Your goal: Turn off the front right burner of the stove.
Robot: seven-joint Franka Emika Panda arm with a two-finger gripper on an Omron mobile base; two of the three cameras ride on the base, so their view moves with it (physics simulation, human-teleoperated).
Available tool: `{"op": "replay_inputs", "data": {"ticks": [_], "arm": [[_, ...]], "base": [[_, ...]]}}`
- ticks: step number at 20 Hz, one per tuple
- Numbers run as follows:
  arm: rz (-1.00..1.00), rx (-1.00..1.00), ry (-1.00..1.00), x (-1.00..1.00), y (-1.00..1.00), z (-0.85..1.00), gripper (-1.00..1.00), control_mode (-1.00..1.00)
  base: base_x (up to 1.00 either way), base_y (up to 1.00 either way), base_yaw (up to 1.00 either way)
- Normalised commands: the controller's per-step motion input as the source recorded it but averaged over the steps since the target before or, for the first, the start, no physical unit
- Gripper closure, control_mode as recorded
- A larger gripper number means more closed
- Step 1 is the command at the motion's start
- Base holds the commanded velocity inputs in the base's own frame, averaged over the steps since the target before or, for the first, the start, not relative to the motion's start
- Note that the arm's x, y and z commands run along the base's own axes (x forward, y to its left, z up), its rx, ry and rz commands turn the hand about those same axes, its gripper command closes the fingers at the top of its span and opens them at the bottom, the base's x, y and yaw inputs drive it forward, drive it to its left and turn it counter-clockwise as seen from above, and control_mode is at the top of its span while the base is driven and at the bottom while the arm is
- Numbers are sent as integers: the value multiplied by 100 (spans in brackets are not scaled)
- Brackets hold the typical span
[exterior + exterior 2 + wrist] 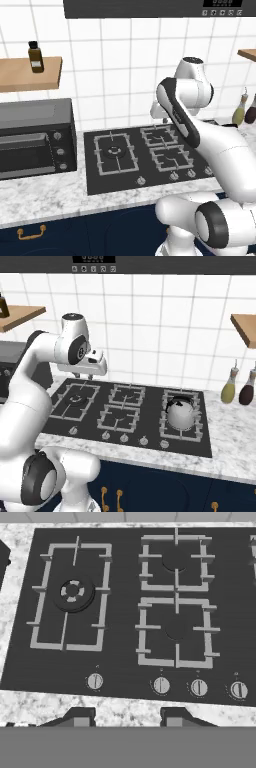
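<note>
The stove (150, 406) is a black glass cooktop set in a marble counter. Its front right burner (194, 430) lies at the right end, mostly covered by a silver kettle (180, 412) standing on the grate. A row of small silver knobs (144, 441) runs along the stove's front edge. My gripper (88, 376) hangs open and empty high above the stove's front, between the large ringed burner (76, 399) and the middle burners. In the hand view the fingertips (80, 717) frame the front edge, with four knobs (199, 687) in sight. In the left base view my arm hides the right burners.
A black countertop oven (35, 145) stands left of the stove (90, 165). Two bottles (228, 387) stand on the counter at the far right. Wooden shelves (30, 72) hang on the tiled wall, and a hood (150, 263) spans above.
</note>
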Motion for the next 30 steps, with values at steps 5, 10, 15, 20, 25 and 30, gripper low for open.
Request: {"op": "replay_inputs", "data": {"ticks": [5, 10, 15, 20, 25, 30], "arm": [[1, 1, 0, -20, -51, -6, -100, -100], [3, 5, -9, -67, -100, -23, -100, -100], [2, 8, -10, -75, -100, -38, -100, -100], [10, 13, -11, -59, -100, -53, -100, -100], [20, 1, -12, -17, -85, -29, -100, -100], [47, -1, -27, 0, -57, -23, -100, -100]], "base": [[0, 0, 0], [0, 0, 0], [0, 0, 0], [0, 0, 0], [0, 0, 0], [0, 0, 0]]}}
